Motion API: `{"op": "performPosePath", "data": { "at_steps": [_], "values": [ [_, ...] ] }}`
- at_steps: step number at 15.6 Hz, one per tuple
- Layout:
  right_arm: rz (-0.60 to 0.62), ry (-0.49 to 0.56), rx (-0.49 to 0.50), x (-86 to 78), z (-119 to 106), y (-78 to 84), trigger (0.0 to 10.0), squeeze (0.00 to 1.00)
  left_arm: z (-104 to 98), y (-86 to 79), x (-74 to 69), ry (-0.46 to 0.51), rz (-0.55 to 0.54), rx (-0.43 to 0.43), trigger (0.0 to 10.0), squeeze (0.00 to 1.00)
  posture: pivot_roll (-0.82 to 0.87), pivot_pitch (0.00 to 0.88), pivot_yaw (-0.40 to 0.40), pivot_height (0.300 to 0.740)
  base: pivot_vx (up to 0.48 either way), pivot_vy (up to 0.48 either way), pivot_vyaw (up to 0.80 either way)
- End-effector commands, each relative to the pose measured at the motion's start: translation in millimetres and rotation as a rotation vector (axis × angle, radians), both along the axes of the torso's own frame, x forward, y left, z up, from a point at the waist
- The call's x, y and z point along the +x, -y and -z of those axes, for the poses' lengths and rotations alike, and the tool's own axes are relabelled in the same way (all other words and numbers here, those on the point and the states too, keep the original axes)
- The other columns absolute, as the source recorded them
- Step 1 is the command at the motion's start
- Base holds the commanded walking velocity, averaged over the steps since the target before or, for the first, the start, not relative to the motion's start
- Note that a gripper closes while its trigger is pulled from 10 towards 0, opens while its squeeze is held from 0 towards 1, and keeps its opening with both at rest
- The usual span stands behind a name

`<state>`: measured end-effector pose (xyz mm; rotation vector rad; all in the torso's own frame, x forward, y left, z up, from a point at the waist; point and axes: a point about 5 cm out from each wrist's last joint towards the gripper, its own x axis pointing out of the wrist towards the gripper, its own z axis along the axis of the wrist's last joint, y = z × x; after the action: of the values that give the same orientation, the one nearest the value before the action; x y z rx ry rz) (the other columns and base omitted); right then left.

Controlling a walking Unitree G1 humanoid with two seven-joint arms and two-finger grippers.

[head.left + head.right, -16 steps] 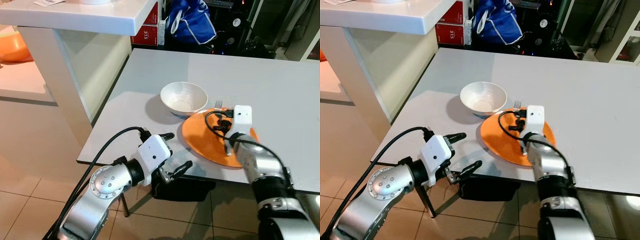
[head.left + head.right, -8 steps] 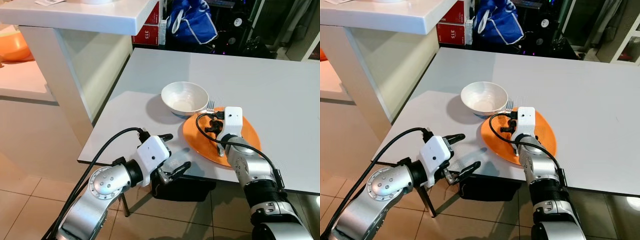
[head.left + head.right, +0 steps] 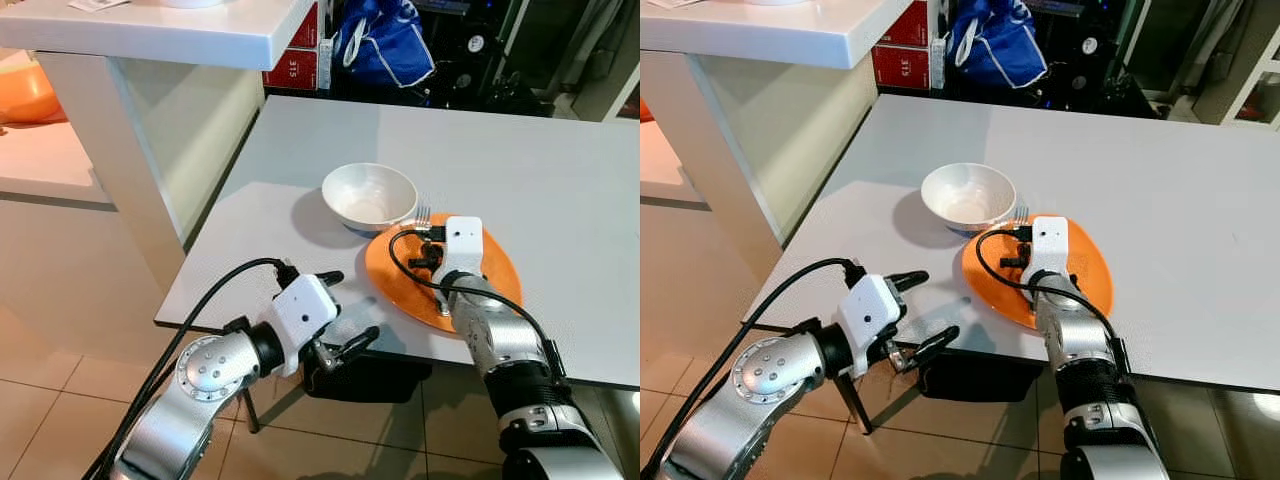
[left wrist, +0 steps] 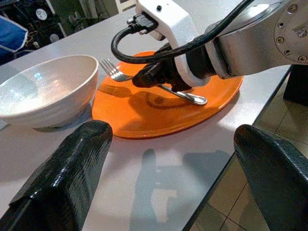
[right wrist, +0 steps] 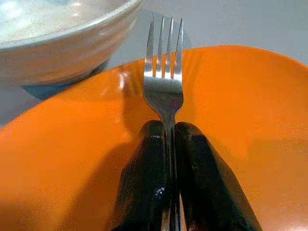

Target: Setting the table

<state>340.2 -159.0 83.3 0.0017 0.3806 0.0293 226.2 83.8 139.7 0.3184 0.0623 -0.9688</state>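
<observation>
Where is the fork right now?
The fork is pinched in the right gripper, just above the orange plate, tines toward the white bowl.

Before me stood a grey table (image 3: 560, 180), its near edge running just above my arms. Two things lay directly on it. A white bowl (image 3: 368, 196) sat toward the near left part of the top. An orange plate (image 3: 495, 268) rested just beside the bowl, on the side nearer me and to my right, its rim touching or nearly touching the bowl's foot.
</observation>
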Motion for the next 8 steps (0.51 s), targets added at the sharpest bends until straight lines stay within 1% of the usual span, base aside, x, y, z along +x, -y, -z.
{"op": "performPosePath", "data": {
  "at_steps": [1, 5, 8],
  "values": [
    [0.012, -0.026, -0.007, -3.3, 4.1, 3.2, 10.0, 0.00, -1.7, 2.2, -2.9, 0.000, 0.021, 0.005, 10.0, 0.00, -0.13, 0.021, -0.003, 0.740, 0.000, 0.000, 0.00],
    [-0.005, -0.072, -0.020, -4.9, 9.9, 0.0, 10.0, 0.00, -1.5, 3.5, -3.1, -0.002, 0.033, 0.009, 10.0, 0.00, -0.13, 0.015, 0.000, 0.740, 0.000, 0.000, 0.00],
    [0.016, -0.082, -0.007, -4.8, 10.6, 0.3, 10.0, 0.00, -1.7, 2.9, -3.7, -0.004, 0.039, 0.012, 10.0, 0.00, -0.13, 0.012, 0.005, 0.740, 0.000, 0.000, 0.00]
  ]
}}
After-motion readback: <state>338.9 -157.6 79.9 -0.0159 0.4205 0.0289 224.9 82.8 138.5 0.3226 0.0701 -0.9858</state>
